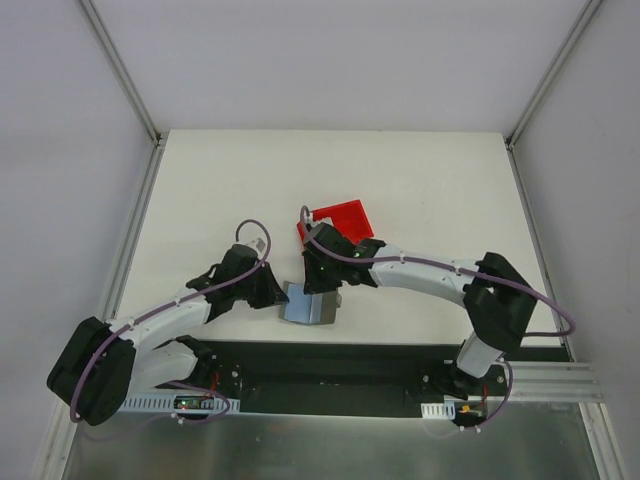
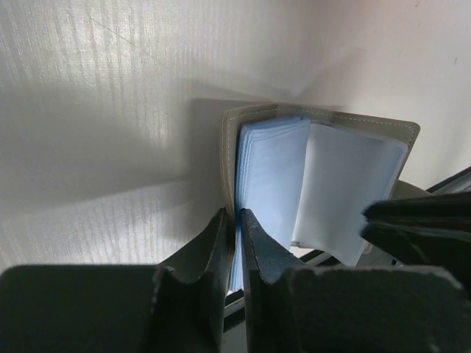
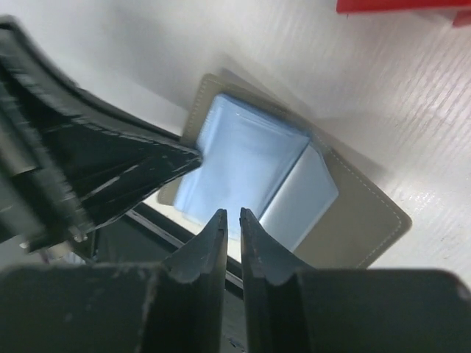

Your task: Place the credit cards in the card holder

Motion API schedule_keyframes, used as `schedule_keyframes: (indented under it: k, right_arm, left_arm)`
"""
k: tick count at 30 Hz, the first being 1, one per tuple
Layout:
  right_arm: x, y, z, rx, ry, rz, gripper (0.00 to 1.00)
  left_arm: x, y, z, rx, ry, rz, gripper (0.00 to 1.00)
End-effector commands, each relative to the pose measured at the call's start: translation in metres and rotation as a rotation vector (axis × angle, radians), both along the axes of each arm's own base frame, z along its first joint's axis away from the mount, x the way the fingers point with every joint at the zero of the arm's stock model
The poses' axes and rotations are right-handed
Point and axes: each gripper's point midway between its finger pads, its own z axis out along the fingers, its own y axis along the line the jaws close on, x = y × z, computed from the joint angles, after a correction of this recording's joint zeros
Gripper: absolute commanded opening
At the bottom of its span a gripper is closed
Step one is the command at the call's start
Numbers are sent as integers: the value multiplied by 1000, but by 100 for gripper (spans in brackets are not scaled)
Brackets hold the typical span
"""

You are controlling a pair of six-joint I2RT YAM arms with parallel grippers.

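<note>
Closest up: left jaws, almost shut, pinching the left edge of the card holder point(image 2: 287, 176) at its left grey cover point(image 2: 229, 162), with a bit of blue sleeve point(image 2: 268, 169) showing in the thin gap. Card holder open, at the near edge of the white surface point(image 1: 420, 180), between the 2 arms. Stack of blue sleeves on the left half. On the right half, 1 pale sheet point(image 2: 342, 191), card or sleeve, cannot tell. Right jaws almost shut too, only 1 thin slit between them, tips above the far edge of the blue sleeves. Cannot tell about any grip there. Farther back on the surface, red bin point(image 1: 342, 218), just behind the right arm point(image 1: 430, 275) at its wrist, apart from the card holder.
</note>
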Motion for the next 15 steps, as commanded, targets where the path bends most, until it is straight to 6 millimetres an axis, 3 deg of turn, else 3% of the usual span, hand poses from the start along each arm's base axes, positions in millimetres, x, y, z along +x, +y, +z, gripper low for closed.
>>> schedule_keyframes:
  k: [1,5,11,15]
  right_arm:
    - [-10,1,-26,-28,89,-11,15]
    - [-15,-18,-52,-100,121,-35,14]
    - [-16,-33,-72,-154,144,-35,13]
    - [-16,-41,-81,-176,159,-34,12]
  left_arm:
    - [4,1,5,3,-31,17,10]
    - [3,1,6,9,-55,-15,18]
    - [-2,5,-3,40,-61,-53,29]
    - [-2,7,-1,48,-89,-78,28]
